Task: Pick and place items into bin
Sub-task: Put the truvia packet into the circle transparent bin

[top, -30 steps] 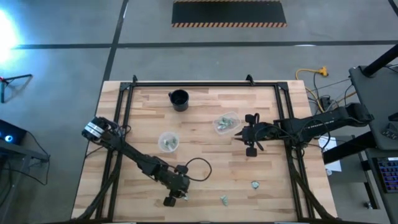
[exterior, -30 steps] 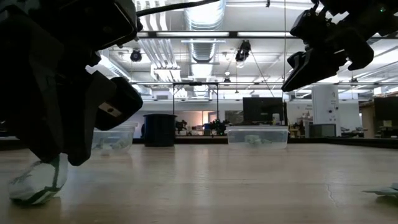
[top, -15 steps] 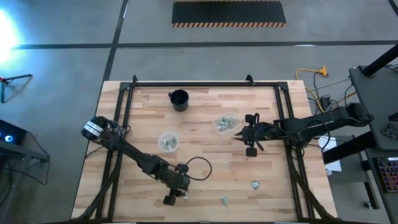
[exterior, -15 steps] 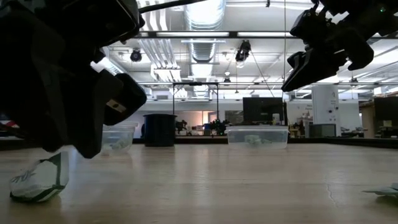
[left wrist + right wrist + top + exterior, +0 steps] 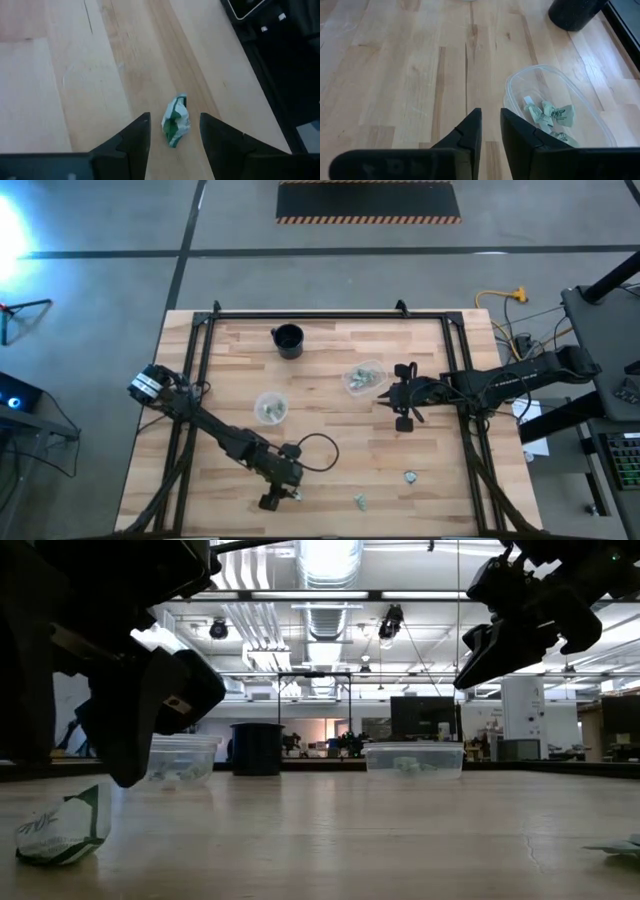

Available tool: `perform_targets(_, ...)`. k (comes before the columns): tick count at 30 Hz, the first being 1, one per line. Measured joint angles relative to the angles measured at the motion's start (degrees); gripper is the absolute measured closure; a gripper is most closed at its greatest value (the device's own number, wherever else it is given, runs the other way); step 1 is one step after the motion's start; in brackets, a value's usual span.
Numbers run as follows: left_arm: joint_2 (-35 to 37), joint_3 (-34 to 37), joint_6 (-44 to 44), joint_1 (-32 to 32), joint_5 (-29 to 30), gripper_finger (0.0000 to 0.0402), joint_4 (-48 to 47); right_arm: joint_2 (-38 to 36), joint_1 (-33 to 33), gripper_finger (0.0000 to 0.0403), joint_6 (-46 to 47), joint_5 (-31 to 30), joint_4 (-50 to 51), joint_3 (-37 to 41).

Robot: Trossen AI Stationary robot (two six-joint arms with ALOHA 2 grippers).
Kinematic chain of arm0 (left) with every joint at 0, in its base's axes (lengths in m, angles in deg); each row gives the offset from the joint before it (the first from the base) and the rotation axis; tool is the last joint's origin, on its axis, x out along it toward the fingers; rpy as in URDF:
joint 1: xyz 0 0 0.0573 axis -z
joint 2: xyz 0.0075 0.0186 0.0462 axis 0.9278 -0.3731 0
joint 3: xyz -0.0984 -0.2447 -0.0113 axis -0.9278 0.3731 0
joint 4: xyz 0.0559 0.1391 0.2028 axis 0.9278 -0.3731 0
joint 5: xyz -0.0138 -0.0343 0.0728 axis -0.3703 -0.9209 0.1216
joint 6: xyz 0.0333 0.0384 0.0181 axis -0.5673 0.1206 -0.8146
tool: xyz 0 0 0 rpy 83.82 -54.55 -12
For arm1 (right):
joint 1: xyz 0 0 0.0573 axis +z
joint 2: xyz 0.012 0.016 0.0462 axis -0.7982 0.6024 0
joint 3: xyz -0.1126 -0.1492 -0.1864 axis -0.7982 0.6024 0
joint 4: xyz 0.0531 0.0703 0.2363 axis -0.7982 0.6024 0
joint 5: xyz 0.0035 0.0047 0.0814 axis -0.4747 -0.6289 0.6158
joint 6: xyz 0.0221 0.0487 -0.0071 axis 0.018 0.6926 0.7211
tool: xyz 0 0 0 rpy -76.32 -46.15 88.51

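- The left gripper (image 5: 174, 131) had its fingers (image 5: 135, 135) spread apart, holding nothing.
- A small green-and-white crumpled piece (image 5: 176, 120) lay on the table (image 5: 65, 85) between those fingers, and I could not tell if they touched it.
- From above, the left gripper (image 5: 278, 496) was at the near edge of the table (image 5: 330, 450), left of the middle.
- The right gripper (image 5: 488, 131) had its fingers (image 5: 468, 131) close together with a thin gap, and nothing was between them.
- From above, the right gripper (image 5: 396, 393) was just right of a clear cup (image 5: 364, 377).
- That clear cup (image 5: 555, 115) had a few pale green pieces (image 5: 551, 114) inside.
- A second clear cup (image 5: 270, 407) stood left of the middle with pieces in it too.
- Two more pieces lay loose on the near part of the table, one (image 5: 360, 501) near the edge and one (image 5: 410, 476) further right.
- A black cup (image 5: 288, 340) stood at the far side of the table.
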Motion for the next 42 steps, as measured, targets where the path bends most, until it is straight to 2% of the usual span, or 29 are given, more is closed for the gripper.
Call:
perform_targets(38, -3.21, -0.02, -0.11, 0.37, -0.12, 0.025, 2.59, 0.0, 0.0, 0.0344, 0.01, 0.01, 0.3, 0.11)
perform_targets(42, -3.21, -0.02, -0.07, 0.39, -0.12, 0.027, 2.42, 0.0, 0.0, 0.0344, 0.0, -0.01, 0.3, 0.15)
